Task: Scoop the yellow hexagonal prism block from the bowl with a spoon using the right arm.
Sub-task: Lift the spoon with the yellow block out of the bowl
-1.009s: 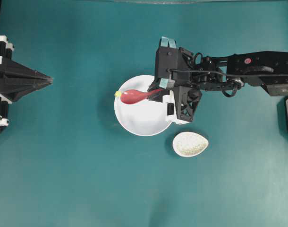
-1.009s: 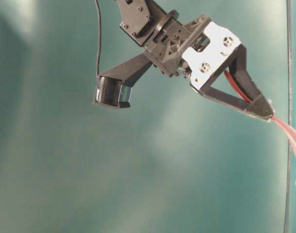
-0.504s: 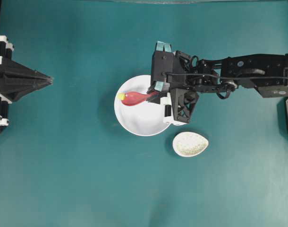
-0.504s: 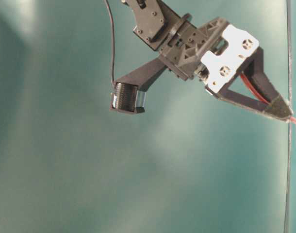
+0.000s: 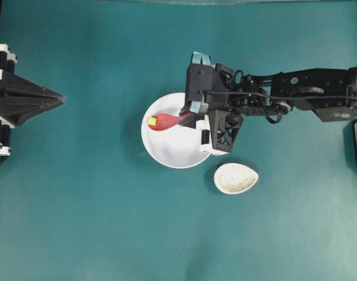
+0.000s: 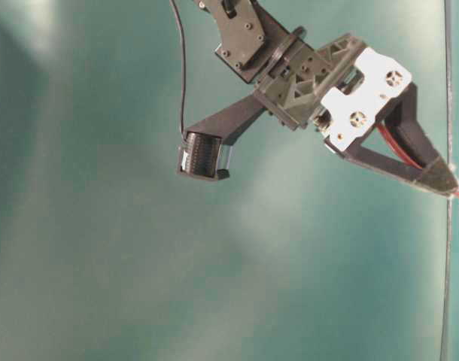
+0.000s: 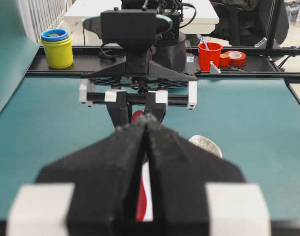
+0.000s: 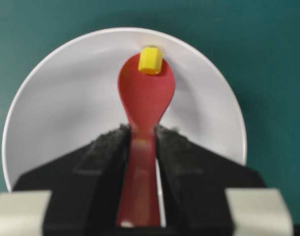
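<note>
**Yellow block sits right at the tip of the spoon**

Yellow hexagonal prism block [image 8: 151,60] rests on the far tip of the red spoon [image 8: 146,98], near the top of the right wrist picture. It looks half on the scoop and half at its edge, so I think it is only just caught. From above, the block [image 5: 151,121] is at the left end of the spoon [image 5: 165,121], inside the big white bowl [image 5: 172,153], close to its left rim.

The right gripper [image 8: 142,140] pinches the spoon's handle between its two black fingers [image 8: 110,147]. The right arm [image 5: 295,93] reaches in from the right side of the overhead picture. The left gripper [image 7: 146,129] has its fingers pressed together with nothing between them, and waits at the far left.

What could go wrong: the block is tiny and sits at the very lip. If the spoon tips forward or lifts with a jerk, the block could roll off into the bowl. A push too far could knock it over the rim onto the green table [image 5: 79,205]. The glossy handle could also twist in the grip. A small speckled oval dish [image 5: 236,178] lies just below and right of the bowl.
</note>
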You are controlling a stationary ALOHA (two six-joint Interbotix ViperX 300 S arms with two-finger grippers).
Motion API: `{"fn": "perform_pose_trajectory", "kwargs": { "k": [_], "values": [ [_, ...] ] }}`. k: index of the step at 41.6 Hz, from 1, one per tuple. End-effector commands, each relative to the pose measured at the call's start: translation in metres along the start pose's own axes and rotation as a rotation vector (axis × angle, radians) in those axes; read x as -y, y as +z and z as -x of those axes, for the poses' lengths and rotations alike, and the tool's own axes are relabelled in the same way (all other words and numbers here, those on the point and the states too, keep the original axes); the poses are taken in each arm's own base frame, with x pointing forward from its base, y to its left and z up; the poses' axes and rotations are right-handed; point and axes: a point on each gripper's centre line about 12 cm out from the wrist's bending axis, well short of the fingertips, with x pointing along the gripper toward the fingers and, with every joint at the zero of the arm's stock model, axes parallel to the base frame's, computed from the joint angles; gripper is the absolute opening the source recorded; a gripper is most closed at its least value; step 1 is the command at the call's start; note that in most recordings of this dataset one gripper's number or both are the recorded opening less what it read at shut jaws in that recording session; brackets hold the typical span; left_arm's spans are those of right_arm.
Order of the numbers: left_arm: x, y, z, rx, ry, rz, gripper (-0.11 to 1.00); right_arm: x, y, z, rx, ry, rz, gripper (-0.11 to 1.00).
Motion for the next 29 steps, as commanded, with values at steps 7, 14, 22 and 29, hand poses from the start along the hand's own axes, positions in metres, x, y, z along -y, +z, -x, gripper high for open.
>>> {"fn": "perform_pose_trajectory", "kwargs": {
  "k": [7,14,22,29],
  "values": [
    [0.000,0.007,-0.002,0.017,0.000,-0.005,0.00,-0.008,0.013,0.019,0.062,0.014,0.009,0.24],
    [0.000,0.008,-0.002,0.020,0.000,-0.005,0.00,-0.011,0.021,0.040,0.135,0.015,0.015,0.24],
    [0.000,0.007,-0.002,0.018,0.000,-0.005,0.00,-0.013,0.028,0.066,0.285,0.002,0.025,0.24],
    [0.000,0.007,-0.002,0.018,0.000,-0.005,0.00,-0.014,0.025,0.090,0.413,-0.010,0.032,0.24]
  ]
}}
